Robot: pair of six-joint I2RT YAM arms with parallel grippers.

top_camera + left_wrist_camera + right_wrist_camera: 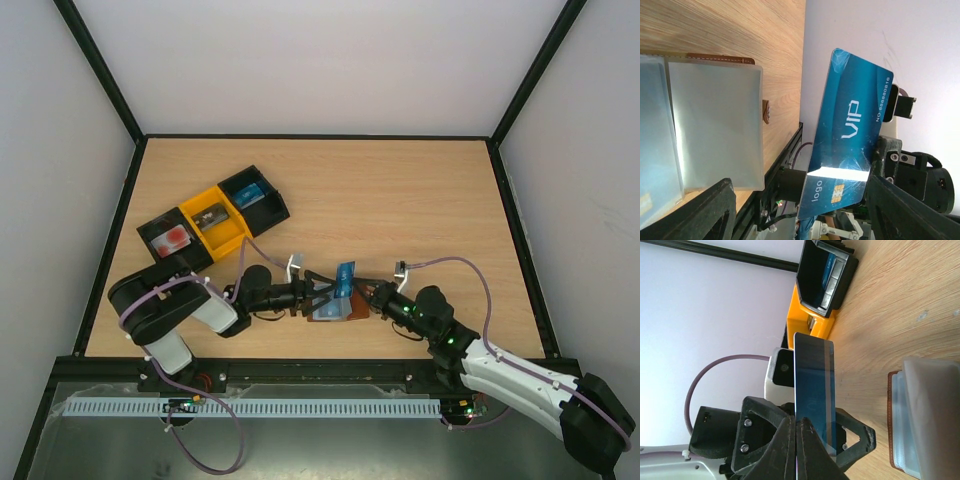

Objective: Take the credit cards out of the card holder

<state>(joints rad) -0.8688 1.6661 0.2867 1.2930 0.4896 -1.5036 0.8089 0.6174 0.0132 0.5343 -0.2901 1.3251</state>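
Dark fingers (695, 212) of the left hand (799, 182) fill the lower corners of the left wrist view, standing wide apart. Between them rises the blue credit card (850, 130), lettered VIP. It stands clear of one finger; whether it touches the other I cannot tell. Beside this hand the card holder (715, 130) lies open on the table (740, 30), pale pockets up.

Seen from the right wrist, the right hand (796, 427) is clamped on the card's near end, the card almost edge-on. The left hand faces it, fingers spread either side of the card. A yellow tray (807, 315) and a black tray (827, 275) lie well beyond.

From above, both hands meet over the card holder, the card upright between them.
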